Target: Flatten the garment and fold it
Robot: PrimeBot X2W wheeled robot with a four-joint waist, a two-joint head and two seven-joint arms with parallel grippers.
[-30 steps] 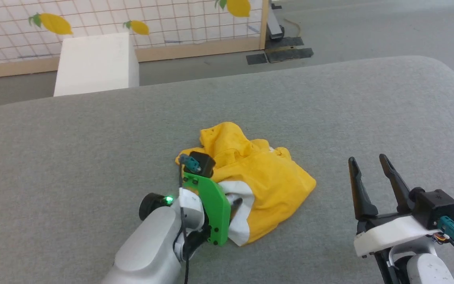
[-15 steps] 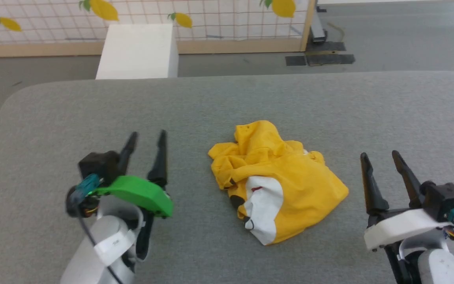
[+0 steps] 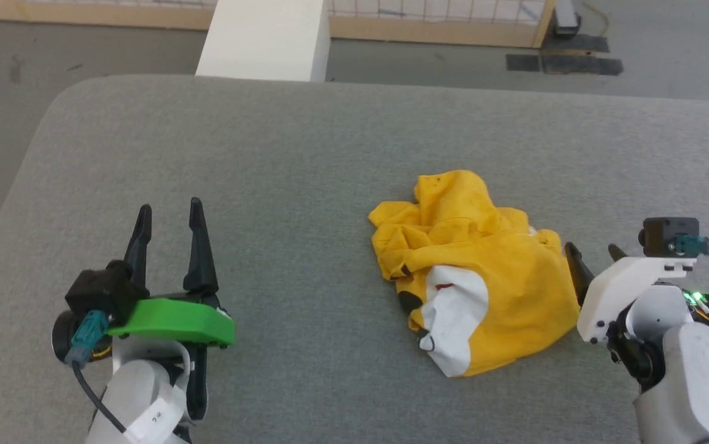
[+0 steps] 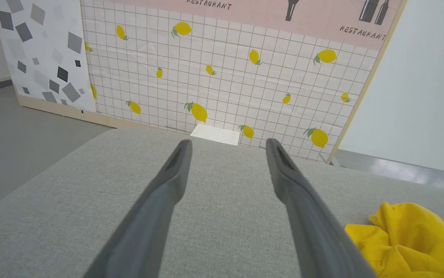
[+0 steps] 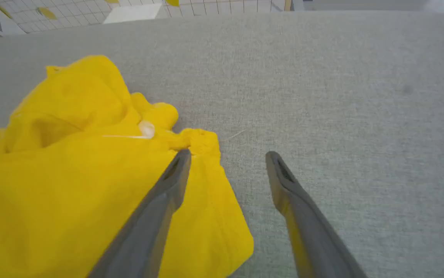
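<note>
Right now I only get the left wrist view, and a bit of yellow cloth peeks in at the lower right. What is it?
Observer: A yellow T-shirt, bunched in a heap, not spread flat.
Operator: Plain yellow all over?
Observer: No. The head view shows a white patch with black and red marks on its near side, like part of a cartoon face.
Operator: Where is the other arm?
Observer: The right end effector is open at the shirt's right edge. One finger is over the cloth, and the other is over the bare grey surface.
</note>
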